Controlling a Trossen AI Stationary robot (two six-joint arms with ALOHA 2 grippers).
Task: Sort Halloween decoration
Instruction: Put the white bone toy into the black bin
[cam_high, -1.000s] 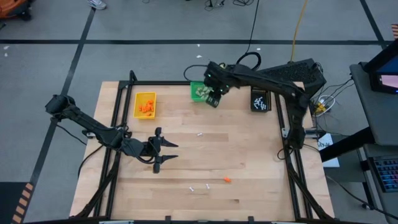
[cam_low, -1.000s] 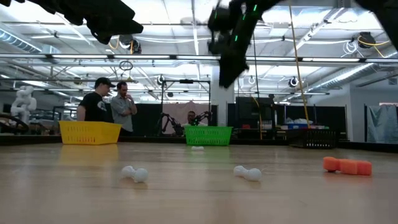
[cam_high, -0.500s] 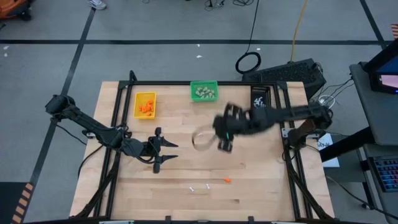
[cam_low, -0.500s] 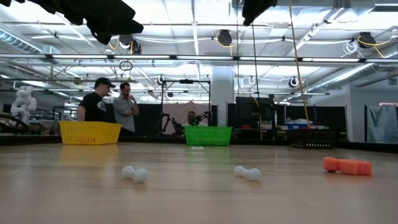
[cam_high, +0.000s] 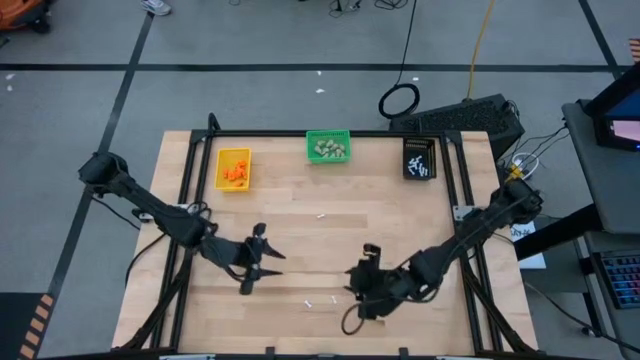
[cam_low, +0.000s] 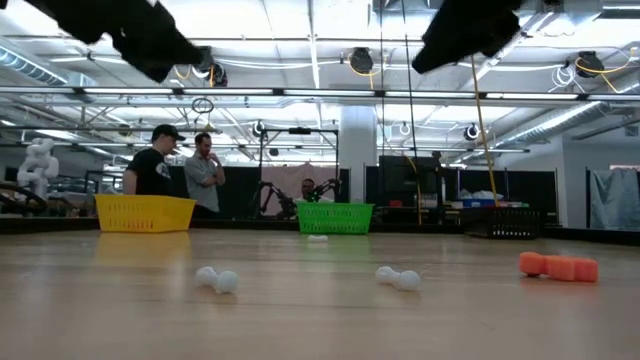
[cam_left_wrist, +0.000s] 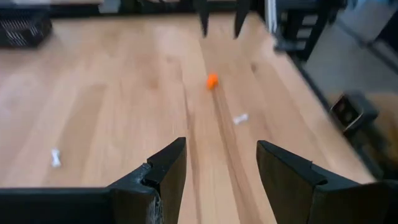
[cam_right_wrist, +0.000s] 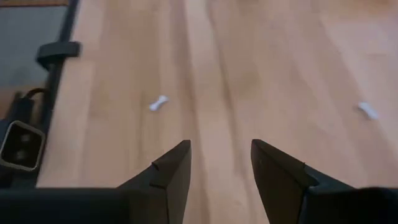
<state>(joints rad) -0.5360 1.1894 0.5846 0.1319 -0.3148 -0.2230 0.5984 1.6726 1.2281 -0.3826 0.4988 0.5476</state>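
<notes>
Orange bit (cam_left_wrist: 212, 81) on table ahead of L fingers (cam_left_wrist: 168, 171); untouched

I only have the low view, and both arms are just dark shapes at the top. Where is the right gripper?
Observer: The right gripper hangs near the table's front edge, close to the orange piece.
Operator: Is it holding anything?
Observer: No. Its wrist view shows open fingers with nothing between them.
Operator: And the left one?
Observer: The left gripper is open and empty, left of the table's centre.
</notes>
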